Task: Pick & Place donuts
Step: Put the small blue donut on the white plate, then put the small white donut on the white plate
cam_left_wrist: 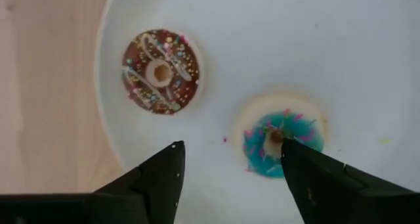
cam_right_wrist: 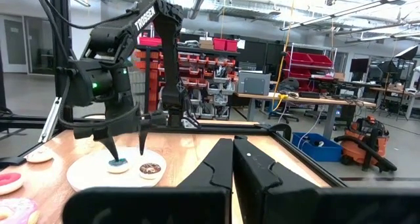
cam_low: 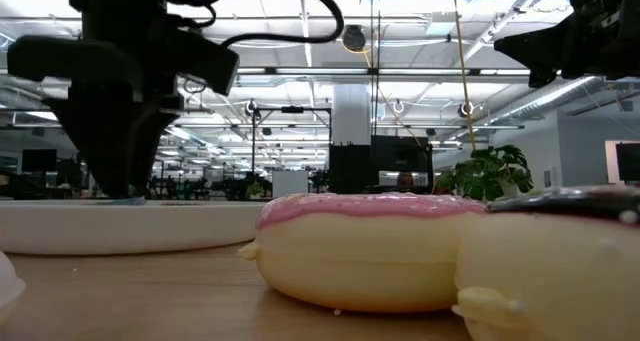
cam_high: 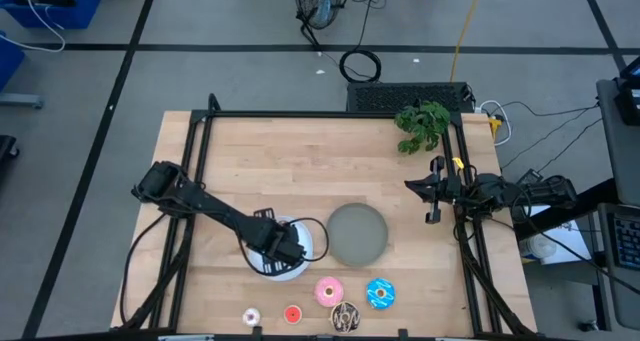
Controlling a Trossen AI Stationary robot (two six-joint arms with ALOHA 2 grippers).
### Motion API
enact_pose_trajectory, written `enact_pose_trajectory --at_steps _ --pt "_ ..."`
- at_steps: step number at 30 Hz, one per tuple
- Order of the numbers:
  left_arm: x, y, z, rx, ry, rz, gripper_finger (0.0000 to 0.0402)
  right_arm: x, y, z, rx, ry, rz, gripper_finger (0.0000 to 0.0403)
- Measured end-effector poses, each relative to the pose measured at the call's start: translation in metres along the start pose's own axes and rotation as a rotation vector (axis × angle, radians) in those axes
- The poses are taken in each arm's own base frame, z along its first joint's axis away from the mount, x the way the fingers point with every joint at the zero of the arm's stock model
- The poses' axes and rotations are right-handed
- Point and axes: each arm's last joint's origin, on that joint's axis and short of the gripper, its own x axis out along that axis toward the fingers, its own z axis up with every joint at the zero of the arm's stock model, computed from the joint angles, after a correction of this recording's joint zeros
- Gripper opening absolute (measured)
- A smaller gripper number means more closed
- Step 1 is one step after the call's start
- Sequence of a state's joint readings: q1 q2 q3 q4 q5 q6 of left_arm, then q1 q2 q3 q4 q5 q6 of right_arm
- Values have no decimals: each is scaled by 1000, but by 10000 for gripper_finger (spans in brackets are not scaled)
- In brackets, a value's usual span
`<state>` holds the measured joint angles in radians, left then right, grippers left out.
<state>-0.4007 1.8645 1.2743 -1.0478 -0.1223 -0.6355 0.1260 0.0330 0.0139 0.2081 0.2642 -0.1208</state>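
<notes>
A: Where's the left gripper (cam_high: 293,249)?

B: Over the white plate (cam_high: 312,249), near the table's (cam_high: 280,161) front edge, left of centre. Jaws spread, nothing between them. One fingertip (cam_left_wrist: 296,159) is right at the tiny blue donut (cam_left_wrist: 281,140), which lies flat on the plate; can't tell if they touch.

A: Anything else on that plate?

B: Tiny brown donut (cam_left_wrist: 160,71) with sprinkles, flat, near the plate's rim, just beside the blue one but apart from it.

A: Rest of the donuts?

B: All along the front edge, on bare wood. Pink donut (cam_high: 328,292), blue sprinkled donut (cam_high: 380,293) to its right, dark chocolate donut (cam_high: 346,318) between and closer to the edge. Tiny red donut (cam_high: 292,314) and tiny whitish-pink donut (cam_high: 252,318) further left.

A: Grey plate?

B: The grey plate (cam_high: 356,233) sits just right of the white one, with no donut on it.

A: Right arm?

B: Right gripper (cam_high: 432,189) is parked at the table's right edge, jaws clenched together, holding nothing. A green plant (cam_high: 422,123) is at the back right corner.
</notes>
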Motion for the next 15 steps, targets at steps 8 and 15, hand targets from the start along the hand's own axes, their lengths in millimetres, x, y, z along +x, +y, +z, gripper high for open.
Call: enact_pose_trajectory --at_steps 8,15 --pt "-29 -2 -9 -9 139 32 237 0 0 0 -1 4 0 0" --pt "-51 -33 -31 104 156 -29 154 0 0 0 -4 4 1 0"
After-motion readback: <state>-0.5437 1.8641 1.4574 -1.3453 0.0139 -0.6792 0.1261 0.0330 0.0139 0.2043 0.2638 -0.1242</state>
